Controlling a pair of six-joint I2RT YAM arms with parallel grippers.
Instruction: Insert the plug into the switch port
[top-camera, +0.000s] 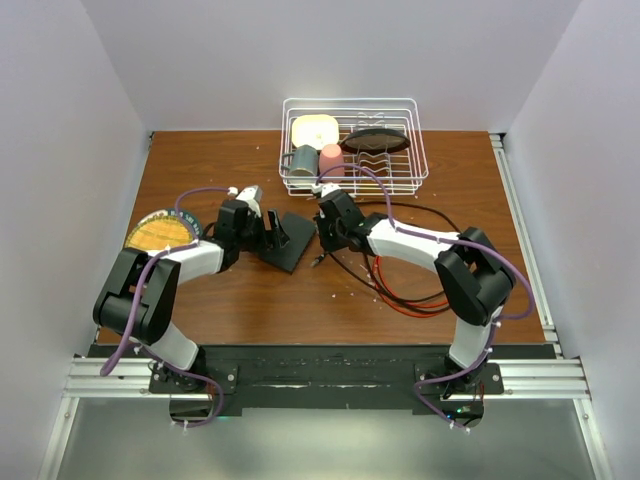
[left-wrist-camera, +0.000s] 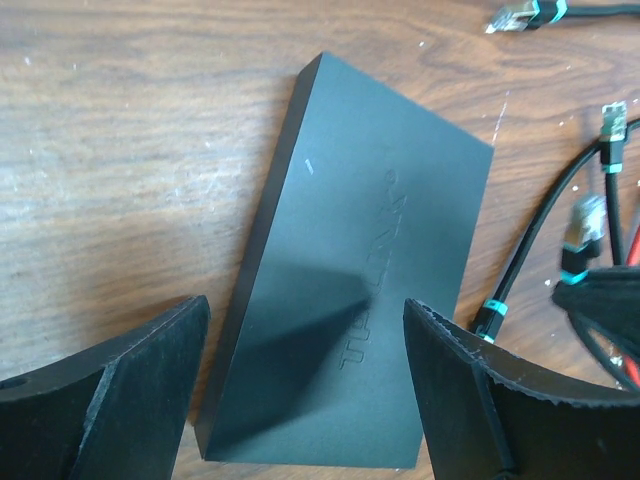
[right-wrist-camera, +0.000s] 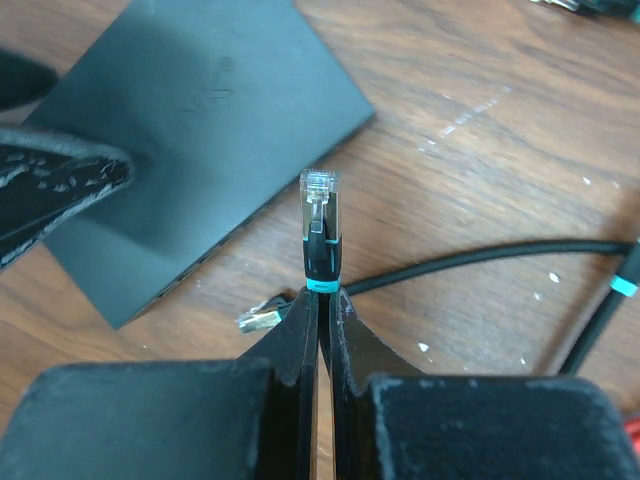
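The switch (left-wrist-camera: 360, 290) is a thin matte-black box lying flat on the wooden table, also seen in the top view (top-camera: 291, 243) and the right wrist view (right-wrist-camera: 200, 110). Its socket edge (right-wrist-camera: 185, 275) faces the right arm. My left gripper (left-wrist-camera: 305, 385) is open, one finger on each side of the switch's near end, not touching its sides. My right gripper (right-wrist-camera: 323, 296) is shut on a black cable just behind its plug (right-wrist-camera: 320, 222). The clear-tipped plug with a teal band sticks out past the fingertips, a short way from the switch's corner.
A white wire rack (top-camera: 352, 175) with dishes and cups stands at the back. A yellow plate (top-camera: 160, 232) lies at the left. Black and red cables (top-camera: 400, 290) coil on the right. Loose plugs lie near the switch (left-wrist-camera: 520, 15) (left-wrist-camera: 612, 125) (right-wrist-camera: 262, 316).
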